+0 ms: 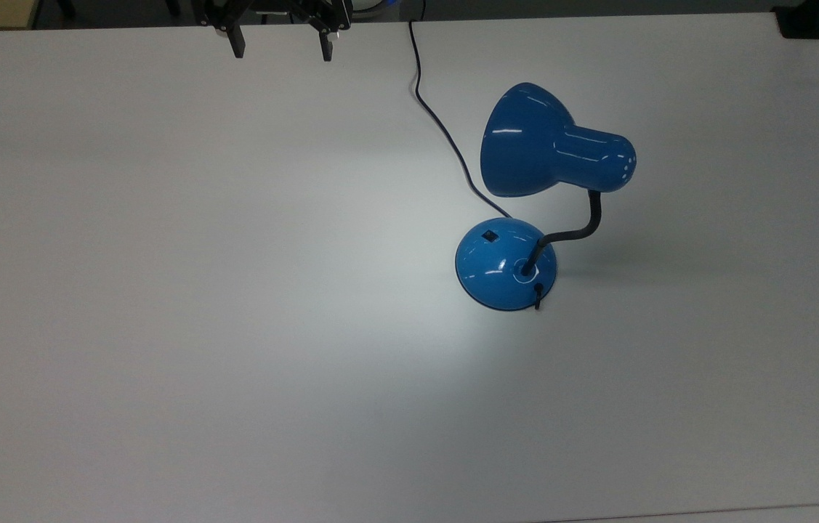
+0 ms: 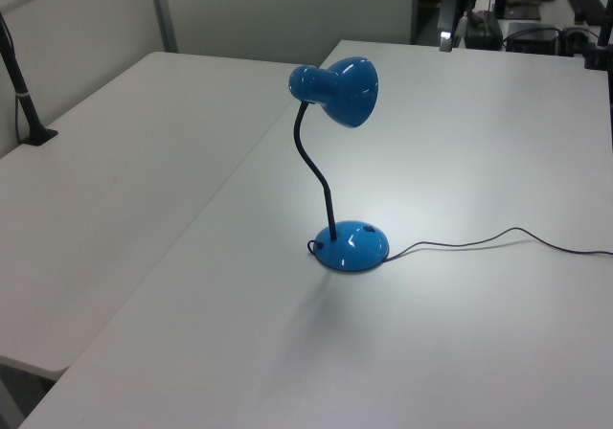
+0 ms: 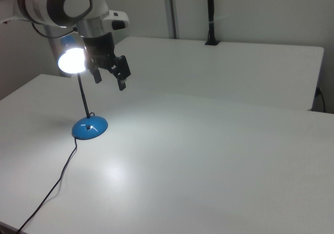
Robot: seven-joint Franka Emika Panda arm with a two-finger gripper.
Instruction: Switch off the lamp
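Lamp (image 1: pixel 547 196) glowing bulb-on in right view, switch (image 1: pixel 487 235) plain from top, gripper (image 1: pixel 280 45) jaws spread, empty.

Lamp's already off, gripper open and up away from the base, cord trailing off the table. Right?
Not quite: the lamp is on. The right view shows its bulb glowing and a bright pool around the base. The gripper is open, away from the base; the cord trails off.

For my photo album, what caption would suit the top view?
Lit glossy blue desk lamp on a white table, the robot's open black gripper hanging at the far edge.
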